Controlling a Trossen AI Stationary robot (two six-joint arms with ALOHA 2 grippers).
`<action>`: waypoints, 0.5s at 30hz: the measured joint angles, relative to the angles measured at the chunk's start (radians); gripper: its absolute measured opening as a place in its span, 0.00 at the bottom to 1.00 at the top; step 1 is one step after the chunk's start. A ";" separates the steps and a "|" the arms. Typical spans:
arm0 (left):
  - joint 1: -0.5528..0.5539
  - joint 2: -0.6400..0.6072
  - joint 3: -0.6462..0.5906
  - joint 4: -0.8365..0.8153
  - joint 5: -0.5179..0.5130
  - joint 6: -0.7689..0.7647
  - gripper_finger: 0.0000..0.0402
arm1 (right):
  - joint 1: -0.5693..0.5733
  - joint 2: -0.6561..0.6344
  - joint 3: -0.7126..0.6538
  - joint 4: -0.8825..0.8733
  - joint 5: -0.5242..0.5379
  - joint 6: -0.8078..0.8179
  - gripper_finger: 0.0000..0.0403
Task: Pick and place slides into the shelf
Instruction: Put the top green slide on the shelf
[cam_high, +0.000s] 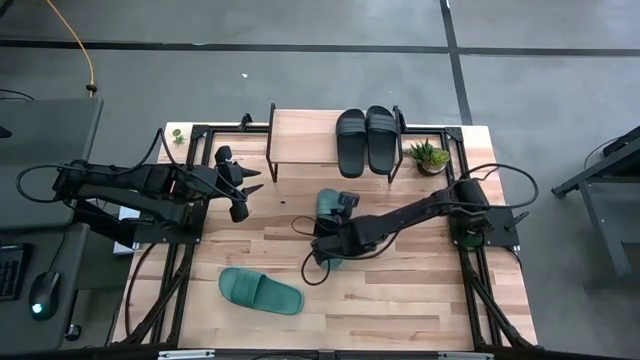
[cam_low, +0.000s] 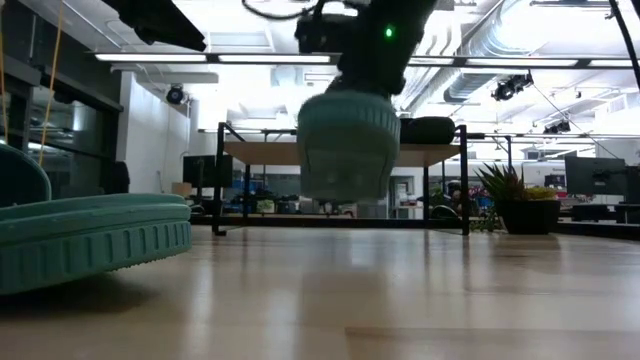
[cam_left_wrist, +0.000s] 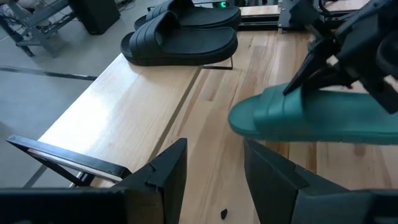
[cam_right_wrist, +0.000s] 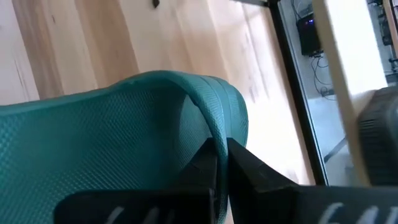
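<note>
My right gripper (cam_high: 326, 240) hangs over the table's middle, shut on a teal slide (cam_high: 328, 206) that shows raised in the low view (cam_low: 348, 145) and in the left wrist view (cam_left_wrist: 311, 115). The second teal slide (cam_high: 260, 291) lies sole-down near the table's near edge (cam_low: 90, 238). Two black slides (cam_high: 365, 140) sit side by side on the right half of the shelf's plank top (cam_high: 300, 140). My left gripper (cam_high: 250, 184) waits open beside the shelf's left end, its fingers (cam_left_wrist: 168, 171) pointing toward the held slide. My right gripper (cam_right_wrist: 222, 163) pinches the teal slide's ribbed strap at its edge (cam_right_wrist: 217, 134) between its two fingers (cam_right_wrist: 202, 165). The slide is lifted clear of the table, one rounded end (cam_low: 348, 175) facing the near edge.
A small potted plant (cam_high: 430, 156) stands at the shelf's right end. The shelf's left half is bare plank (cam_left_wrist: 124, 106). A small dark speck (cam_left_wrist: 224, 214) lies on the tabletop. Black frame rails (cam_high: 170, 290) run along the table's left and right sides.
</note>
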 joint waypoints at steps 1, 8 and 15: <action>0.000 0.000 0.000 0.000 0.000 0.000 0.36 | 0.000 -0.008 0.000 0.000 0.000 -0.008 0.00; 0.000 0.000 0.000 0.000 0.000 0.000 0.36 | 0.000 -0.051 0.000 0.007 -0.003 -0.041 0.00; 0.000 0.000 0.000 0.001 0.000 0.000 0.36 | 0.005 -0.061 0.048 -0.038 -0.008 -0.042 0.00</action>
